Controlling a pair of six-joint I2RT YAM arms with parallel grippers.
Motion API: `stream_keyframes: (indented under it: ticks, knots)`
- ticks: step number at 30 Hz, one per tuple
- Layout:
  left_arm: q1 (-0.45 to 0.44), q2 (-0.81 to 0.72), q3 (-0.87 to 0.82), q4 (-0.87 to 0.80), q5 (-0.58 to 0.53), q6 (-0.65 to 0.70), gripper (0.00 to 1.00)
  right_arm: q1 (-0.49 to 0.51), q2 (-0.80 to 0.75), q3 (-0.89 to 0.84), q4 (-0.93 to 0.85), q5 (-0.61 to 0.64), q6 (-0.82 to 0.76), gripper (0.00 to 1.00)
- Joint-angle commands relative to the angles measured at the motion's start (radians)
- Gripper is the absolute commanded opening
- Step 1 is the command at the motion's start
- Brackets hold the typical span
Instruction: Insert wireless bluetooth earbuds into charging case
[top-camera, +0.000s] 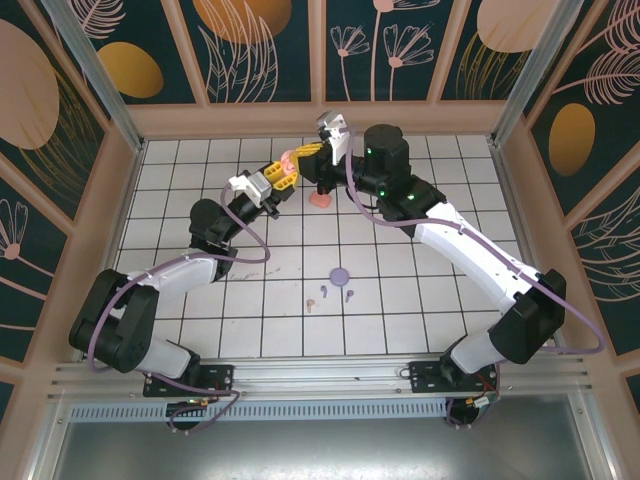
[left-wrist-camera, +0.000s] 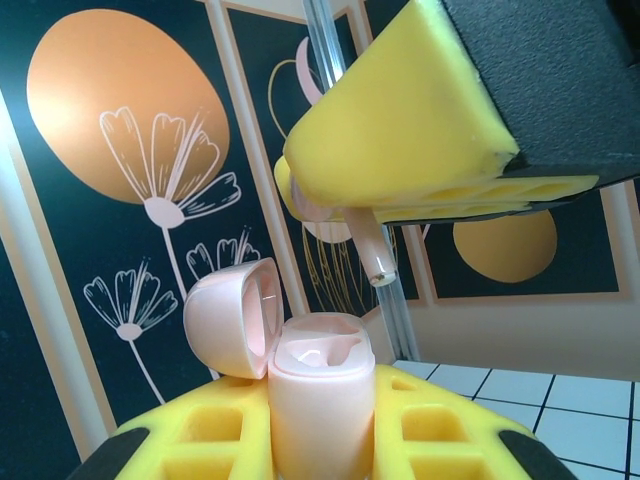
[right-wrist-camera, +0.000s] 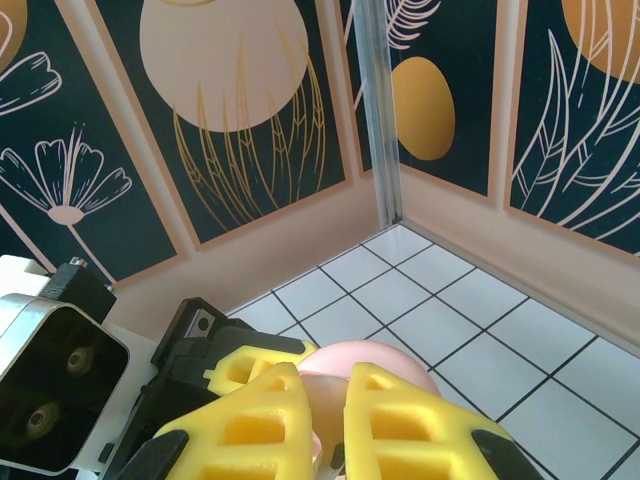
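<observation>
Left wrist view: left fingers clamp the open pink case, lid tipped aside. Right fingers pinch a pink earbud. Its stem hangs below them, tilted, just above and right of the socket. Free air around; the case body's rim is the nearest obstacle.

No text, label, brand, number or sign can be read on anything in these views.
</observation>
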Motion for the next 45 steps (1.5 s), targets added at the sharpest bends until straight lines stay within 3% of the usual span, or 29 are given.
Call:
stream_keyframes:
  ticks: [1, 30, 45]
  knots:
    - [-0.008, -0.004, 0.033, -0.001, 0.02, -0.006, 0.0, 0.008, 0.004, 0.002, 0.034, -0.021, 0.002, 0.1]
    - [-0.016, -0.046, 0.035, -0.016, 0.02, -0.005, 0.0, 0.009, 0.044, -0.026, -0.007, 0.07, -0.051, 0.07]
    - [-0.016, -0.063, 0.045, -0.042, 0.018, -0.011, 0.0, 0.082, 0.08, -0.02, -0.098, 0.139, -0.182, 0.06]
